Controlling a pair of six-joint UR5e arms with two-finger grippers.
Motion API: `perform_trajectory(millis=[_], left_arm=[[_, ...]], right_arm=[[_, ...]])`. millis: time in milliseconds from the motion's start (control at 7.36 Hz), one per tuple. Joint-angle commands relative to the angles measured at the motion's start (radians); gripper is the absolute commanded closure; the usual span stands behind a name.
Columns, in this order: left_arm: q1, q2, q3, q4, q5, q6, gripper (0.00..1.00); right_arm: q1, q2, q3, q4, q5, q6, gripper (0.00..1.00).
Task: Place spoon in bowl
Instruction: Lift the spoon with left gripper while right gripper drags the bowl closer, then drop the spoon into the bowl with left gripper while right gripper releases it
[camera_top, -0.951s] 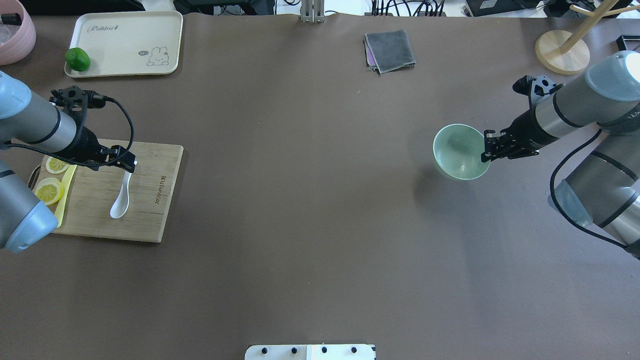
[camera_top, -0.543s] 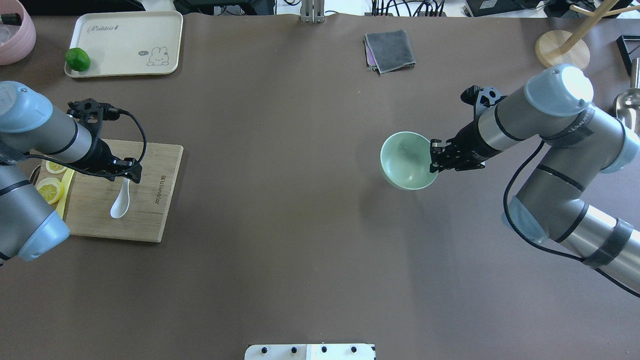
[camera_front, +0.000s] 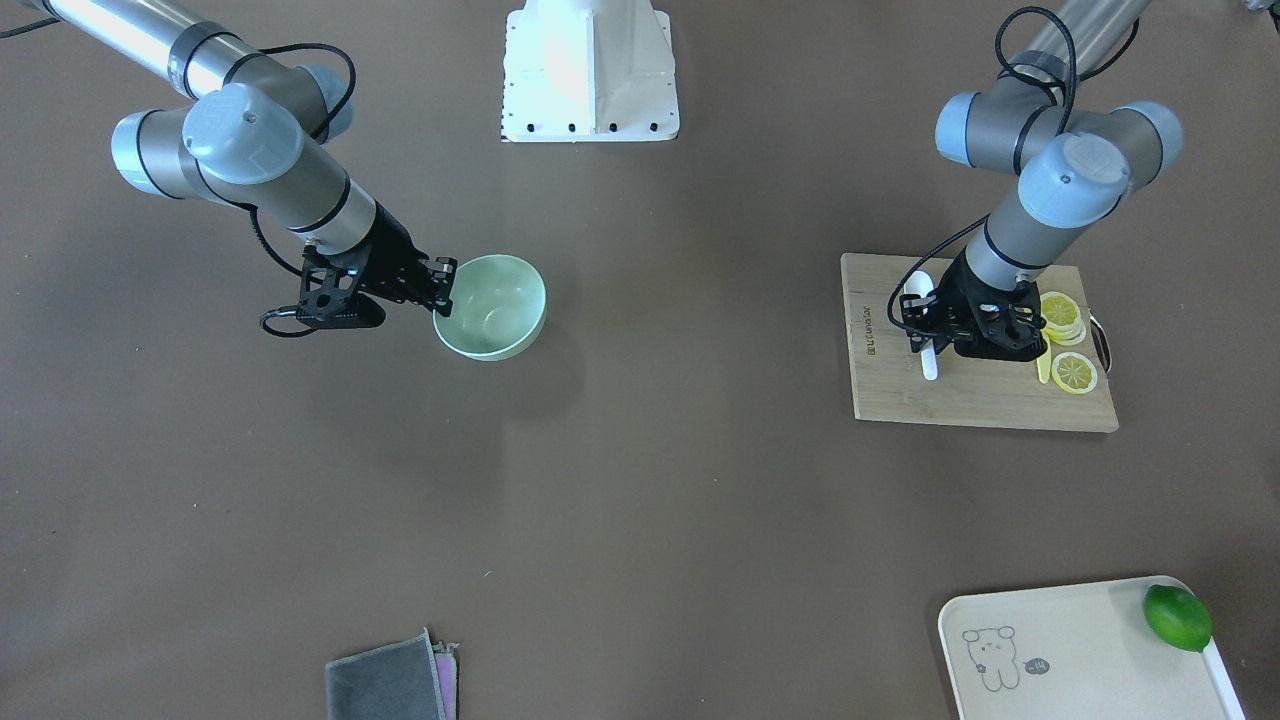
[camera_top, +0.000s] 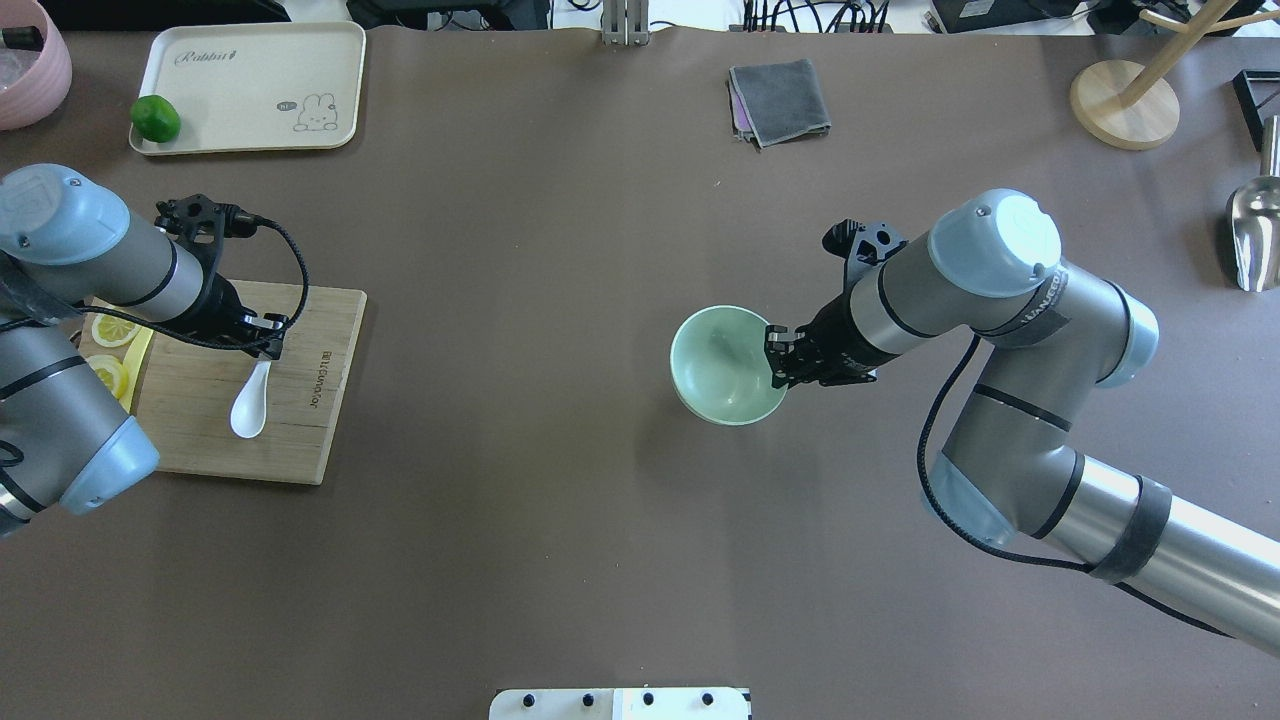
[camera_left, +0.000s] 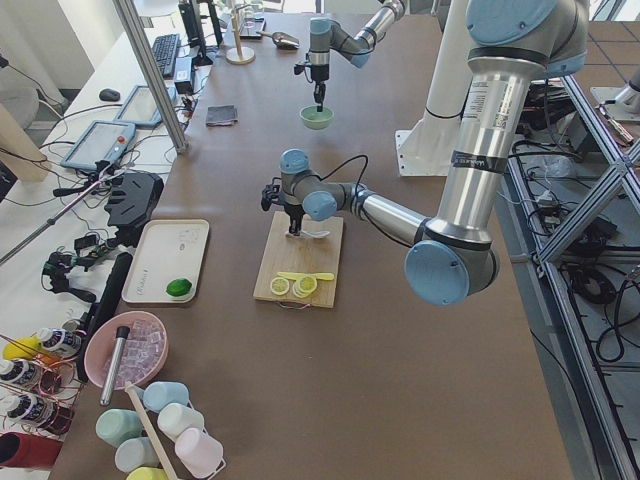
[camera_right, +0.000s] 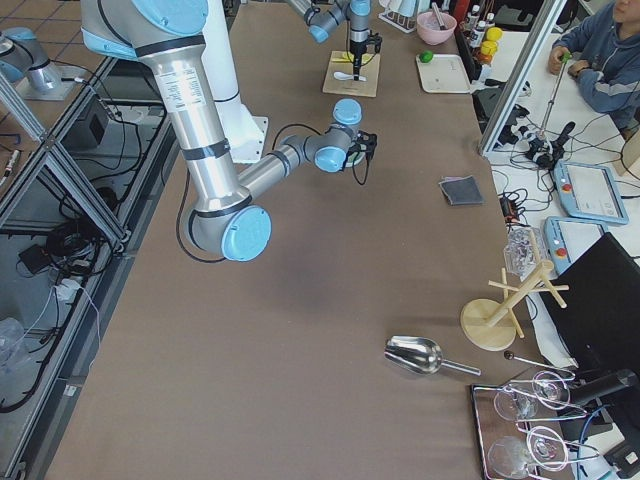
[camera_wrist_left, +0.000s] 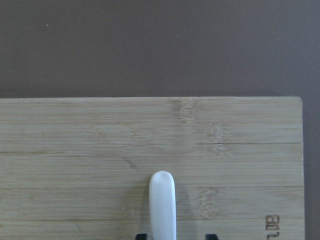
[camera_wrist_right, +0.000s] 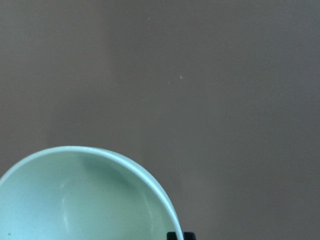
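Observation:
The white spoon (camera_top: 247, 412) lies on the wooden cutting board (camera_top: 300, 440) at the left, scoop toward the robot. My left gripper (camera_top: 270, 348) is down over its handle end. In the left wrist view the handle (camera_wrist_left: 162, 205) sits between the two fingertips (camera_wrist_left: 142, 235), touching one, with a gap to the other, so the gripper is open around it. My right gripper (camera_top: 780, 362) is shut on the near rim of the mint-green bowl (camera_top: 725, 365) and holds it upright above the table's middle. The bowl is empty (camera_wrist_right: 85, 200).
Lemon slices (camera_top: 103, 378) and a thin yellow knife (camera_top: 137, 352) lie on the board's left part. A cream tray (camera_top: 250, 85) with a lime (camera_top: 155, 118) is at the back left. A grey cloth (camera_top: 780, 100), a wooden stand (camera_top: 1125, 105) and a metal scoop (camera_top: 1255, 235) lie further right.
My right arm has carried the bowl leftward, from the right side to near the table's middle. My left gripper has come down over the spoon's handle and the spoon has shifted slightly right.

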Motion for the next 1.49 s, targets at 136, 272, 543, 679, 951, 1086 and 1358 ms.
perform_trajectory(millis=[136, 272, 543, 679, 951, 1086, 1358], left_arm=[[0.006, -0.153, -0.027, 0.007, -0.044, -0.127, 1.0], [0.05, -0.208, -0.051, 0.009, -0.055, -0.205, 1.0], [0.173, -0.338, -0.049, 0.003, -0.05, -0.38, 1.0], [0.208, -0.378, -0.049, 0.001, -0.024, -0.43, 1.0], [0.316, -0.444, -0.03, -0.006, 0.101, -0.461, 1.0], [0.325, -0.489, 0.014, -0.013, 0.108, -0.462, 1.0], [0.325, -0.509, 0.092, -0.098, 0.134, -0.456, 0.2]], right_arm=[[-0.109, 0.13, -0.01, -0.126, -0.127, 0.051, 1.0], [-0.127, 0.14, -0.01, -0.143, -0.141, 0.049, 0.72], [-0.147, 0.139, -0.01, -0.134, -0.195, 0.04, 0.0], [-0.106, 0.131, 0.0, -0.134, -0.164, 0.036, 0.0], [0.06, 0.033, 0.073, -0.134, 0.042, -0.015, 0.0], [0.122, -0.064, 0.13, -0.134, 0.105, -0.123, 0.0], [0.21, -0.166, 0.145, -0.134, 0.178, -0.254, 0.0]])
